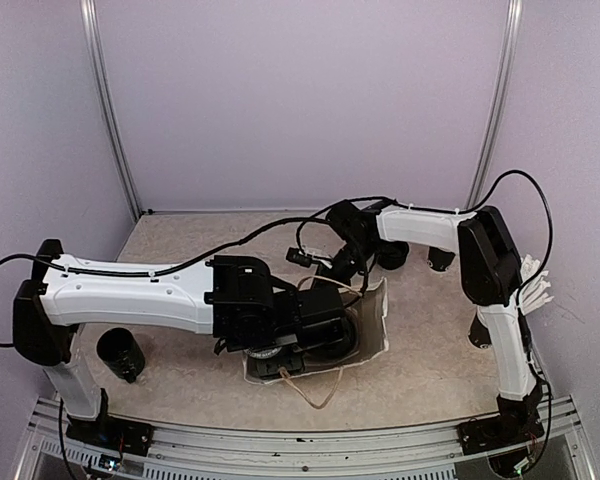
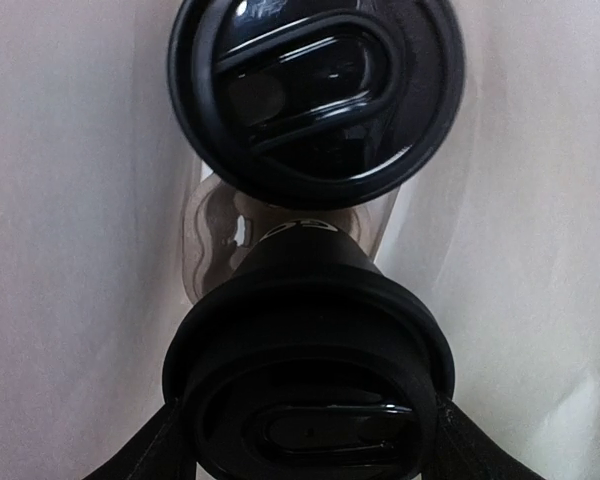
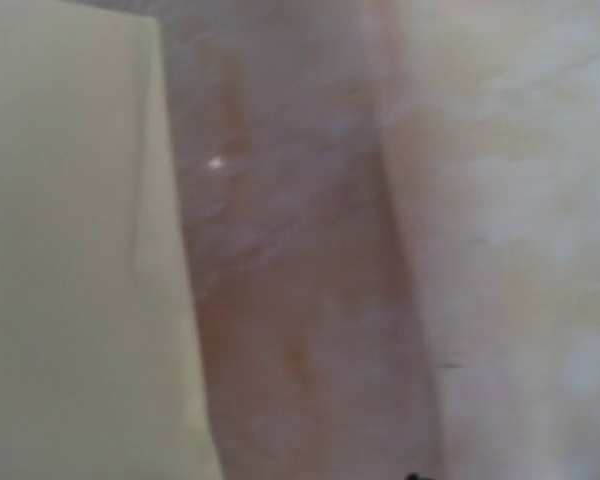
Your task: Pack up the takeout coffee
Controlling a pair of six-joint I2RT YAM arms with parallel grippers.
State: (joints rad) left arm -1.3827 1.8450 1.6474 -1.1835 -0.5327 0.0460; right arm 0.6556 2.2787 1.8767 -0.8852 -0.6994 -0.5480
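A white paper bag (image 1: 376, 322) stands upright mid-table, mouth facing up. My left gripper (image 1: 320, 325) reaches into it, shut on the takeout coffee (image 2: 310, 340), a black cup with a black lid. Its dark fingers (image 2: 140, 452) press both sides of the lid. Deeper in the bag stands a second lidded black cup (image 2: 315, 95). My right gripper (image 1: 358, 268) sits at the bag's far rim. The right wrist view shows only blurred bag paper (image 3: 300, 300), with no fingers visible.
A lone black cup (image 1: 120, 355) stands at the near left. More black cups (image 1: 392, 255) sit at the back right, and white sticks (image 1: 535, 285) by the right arm. The bag's tan handle (image 1: 315, 390) loops toward the near edge. Clear plastic (image 2: 212, 240) lies between the two cups.
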